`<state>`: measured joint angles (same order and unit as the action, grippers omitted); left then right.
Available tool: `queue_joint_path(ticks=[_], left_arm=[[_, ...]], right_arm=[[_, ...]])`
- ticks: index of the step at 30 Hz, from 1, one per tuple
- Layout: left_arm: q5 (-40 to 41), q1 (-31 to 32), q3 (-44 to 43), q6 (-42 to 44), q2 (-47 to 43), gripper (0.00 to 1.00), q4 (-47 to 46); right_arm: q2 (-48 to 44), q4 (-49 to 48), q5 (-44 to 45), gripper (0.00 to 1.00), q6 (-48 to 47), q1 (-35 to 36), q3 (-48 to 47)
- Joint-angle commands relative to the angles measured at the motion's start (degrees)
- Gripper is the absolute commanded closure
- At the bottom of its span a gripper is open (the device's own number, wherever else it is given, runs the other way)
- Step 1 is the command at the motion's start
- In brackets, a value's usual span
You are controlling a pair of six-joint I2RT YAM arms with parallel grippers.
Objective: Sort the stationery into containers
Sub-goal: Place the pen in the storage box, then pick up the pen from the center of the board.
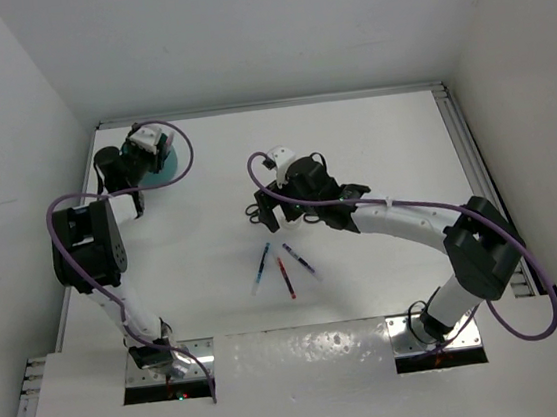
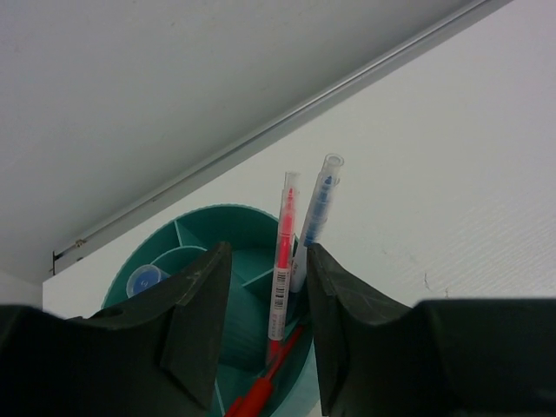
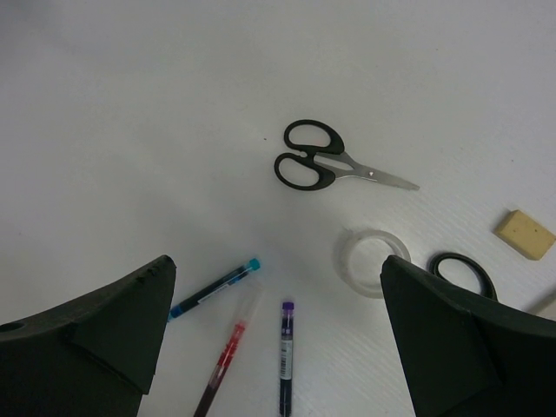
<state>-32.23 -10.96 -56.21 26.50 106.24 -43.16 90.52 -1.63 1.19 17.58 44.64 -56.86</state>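
The round teal organiser point(image 1: 175, 163) stands at the far left; in the left wrist view point(image 2: 217, 221) it holds an upright red pen point(image 2: 284, 252), a blue pen point(image 2: 320, 201), a second red pen point(image 2: 259, 395) and the blue-capped bottle point(image 2: 145, 280). My left gripper point(image 1: 149, 151) hangs open over it, its fingers point(image 2: 198, 323) either side of the upright red pen without touching it. My right gripper point(image 1: 294, 210) is open and empty above the table. Below it lie a blue pen point(image 3: 213, 289), a red pen point(image 3: 228, 354), a dark pen point(image 3: 286, 356), the tape roll point(image 3: 372, 262), scissors point(image 3: 313, 165), second scissors point(image 3: 460, 274) and the eraser point(image 3: 525, 233).
The three loose pens point(image 1: 283, 268) lie mid-table in front of the right gripper. White walls close the table at the back and sides, with a metal rail point(image 1: 462, 137) along the right edge. The organiser sits near the back left corner.
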Motion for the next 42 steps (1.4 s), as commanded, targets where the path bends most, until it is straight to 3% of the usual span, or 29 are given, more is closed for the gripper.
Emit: queue_joint_path(ticks=[1,11,14,16,17,20,21,23,24,27,30,35,39,41,42], left_arm=[[-2.31,-0.38,-1.45,-0.57,-1.99,0.61,-2.81],[-6.98,-0.29,-6.98,0.64,-10.25,0.58,7.64],[-3.83,2.51,-9.35,9.30,-15.52,0.60,20.70],[-1.45,6.90,-13.65,12.34,-19.48,0.62,38.00],[2.48,8.40,-14.80,10.52,-21.40,0.64,48.24],[8.57,15.34,-11.58,5.59,-26.06,0.64,56.85],[11.98,19.79,-6.16,4.19,-30.34,0.65,59.22],[15.08,25.09,-0.34,-0.47,-35.11,0.64,60.55],[17.87,31.12,4.39,-1.96,-39.22,0.64,62.04],[22.54,41.24,9.61,-9.69,-43.30,0.64,63.28],[27.38,46.19,12.96,-19.27,-42.96,0.64,63.46],[26.34,51.20,16.91,-29.83,-40.32,0.63,57.49],[28.09,54.90,20.25,-26.96,-39.18,0.65,54.85],[28.09,56.30,21.31,-19.07,-39.79,0.70,51.52],[29.40,56.49,21.49,-9.63,-40.23,0.73,50.11]], right_arm=[[-0.78,-0.22,-0.75,0.01,0.17,-0.26,-2.99],[-4.73,4.08,1.26,0.01,0.78,-0.17,-2.99],[-6.32,7.41,5.04,0.01,0.61,-0.17,-3.08],[-7.11,12.68,9.78,0.01,1.40,-0.26,-3.08],[-8.24,15.83,11.27,0.01,1.84,-0.35,-2.65],[-11.05,20.86,13.13,0.01,2.19,-0.52,-0.36],[-12.02,21.57,13.83,0.01,3.15,-0.52,1.38],[-15.18,23.33,15.41,0.01,5.34,-0.52,3.50],[-16.24,23.51,16.46,0.01,7.62,-0.61,6.12],[-21.34,22.99,18.05,0.01,11.58,-0.61,11.40],[-25.46,22.55,19.63,0.02,15.71,-0.70,15.62],[-28.73,24.04,20.43,0.03,21.33,-0.09,18.97],[-30.92,28.07,23.24,0.04,25.03,1.93,19.77],[-31.98,29.13,24.29,0.05,26.27,3.33,20.12],[-32.42,29.57,24.82,0.05,26.62,3.61,20.64]])
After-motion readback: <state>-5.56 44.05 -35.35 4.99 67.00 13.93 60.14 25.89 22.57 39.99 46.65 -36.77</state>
